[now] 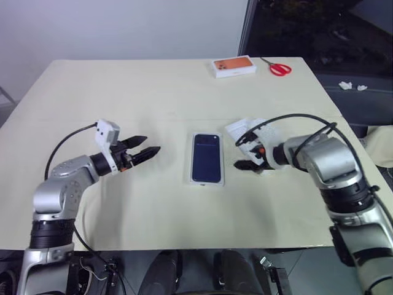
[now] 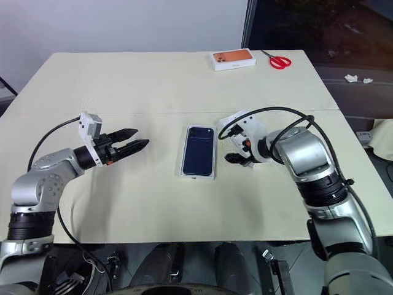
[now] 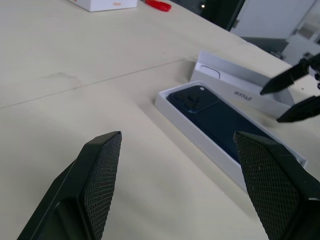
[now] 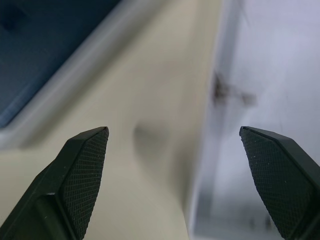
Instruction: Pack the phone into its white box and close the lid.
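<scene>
Phone seated in its white box at mid-table, both grippers empty with jaws apart.

The phone point(image 1: 206, 157) lies back-up inside the white box point(image 1: 190, 178) at the centre of the cream table point(image 1: 153, 86). Just right of it, the lid point(image 3: 240, 87) lies inner side up, partly behind the right gripper point(image 1: 245, 161), which hangs over it with fingers spread. The left gripper point(image 1: 145, 149) hovers left of centre, apart from the box, fingers wide and pointing at it. At upper right sit a white box with orange top point(image 1: 234, 66) and red scissors point(image 1: 280, 68).
</scene>
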`<action>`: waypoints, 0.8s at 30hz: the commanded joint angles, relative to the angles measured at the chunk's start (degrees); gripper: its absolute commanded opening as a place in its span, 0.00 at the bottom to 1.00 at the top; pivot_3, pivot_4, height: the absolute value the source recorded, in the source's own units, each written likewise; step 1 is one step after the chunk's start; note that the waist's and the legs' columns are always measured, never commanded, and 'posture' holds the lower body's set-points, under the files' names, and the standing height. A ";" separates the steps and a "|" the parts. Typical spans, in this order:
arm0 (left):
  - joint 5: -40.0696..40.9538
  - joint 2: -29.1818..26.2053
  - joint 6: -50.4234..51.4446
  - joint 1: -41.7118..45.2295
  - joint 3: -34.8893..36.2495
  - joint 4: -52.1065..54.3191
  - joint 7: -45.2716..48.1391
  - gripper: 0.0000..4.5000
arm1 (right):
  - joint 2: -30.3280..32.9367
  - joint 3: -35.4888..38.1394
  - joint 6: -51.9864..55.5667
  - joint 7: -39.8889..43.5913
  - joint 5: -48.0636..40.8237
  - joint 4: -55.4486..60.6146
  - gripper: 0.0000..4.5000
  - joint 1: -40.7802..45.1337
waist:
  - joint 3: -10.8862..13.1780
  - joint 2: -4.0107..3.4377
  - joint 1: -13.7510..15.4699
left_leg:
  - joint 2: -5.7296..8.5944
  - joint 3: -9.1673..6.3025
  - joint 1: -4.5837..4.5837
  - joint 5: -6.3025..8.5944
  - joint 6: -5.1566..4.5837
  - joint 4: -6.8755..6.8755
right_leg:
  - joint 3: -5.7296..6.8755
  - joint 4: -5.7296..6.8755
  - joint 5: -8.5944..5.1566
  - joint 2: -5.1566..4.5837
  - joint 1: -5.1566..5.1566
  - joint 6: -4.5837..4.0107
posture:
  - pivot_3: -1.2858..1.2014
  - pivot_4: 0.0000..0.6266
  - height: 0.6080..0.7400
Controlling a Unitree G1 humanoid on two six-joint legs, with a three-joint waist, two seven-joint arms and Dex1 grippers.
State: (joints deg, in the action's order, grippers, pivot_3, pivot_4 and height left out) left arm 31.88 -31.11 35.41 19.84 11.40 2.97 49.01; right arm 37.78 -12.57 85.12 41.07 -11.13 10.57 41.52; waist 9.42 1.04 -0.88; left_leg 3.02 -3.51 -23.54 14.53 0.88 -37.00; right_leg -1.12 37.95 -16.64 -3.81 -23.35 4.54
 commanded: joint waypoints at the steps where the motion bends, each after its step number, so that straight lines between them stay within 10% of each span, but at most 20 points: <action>1: 0.96 1.04 -1.35 -1.42 0.34 3.19 -1.30 0.83 | 0.43 2.30 2.57 -2.42 -0.91 0.59 0.98 1.68 | 0.00 -0.03 -0.13 | 0.00 0.01 0.00 0.00 0.00 0.01 | -0.01 0.02 0.00 0.00 -0.02 0.00 | 0.52 0.24 1.00; 13: 2.34 4.43 -1.98 -3.94 0.82 6.34 -5.53 0.83 | -4.96 -0.11 3.59 -8.08 -3.23 -0.69 0.98 3.42 | 0.02 -0.04 0.15 | 0.00 0.02 0.00 0.00 0.00 -0.02 | -0.01 0.03 0.00 0.02 0.00 0.00 | 0.52 0.24 1.00; 24: 3.67 4.85 -1.67 -4.82 0.41 8.71 -7.59 0.83 | -5.18 0.20 0.51 -11.66 -2.85 -3.09 0.01 2.46 | 0.02 -0.04 0.05 | -0.01 0.03 0.00 0.00 0.00 -0.01 | -0.01 0.03 0.00 0.05 -0.01 0.01 | 0.52 0.24 1.00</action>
State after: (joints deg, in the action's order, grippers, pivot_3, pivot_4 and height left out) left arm 34.49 -26.05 34.40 15.30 10.96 9.50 41.56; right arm 32.63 -13.06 86.58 29.84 -13.77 7.35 43.47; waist 9.43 0.99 -0.83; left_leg 3.02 -3.48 -23.54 14.52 0.88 -37.01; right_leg -1.12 37.98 -16.64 -3.76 -23.36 4.54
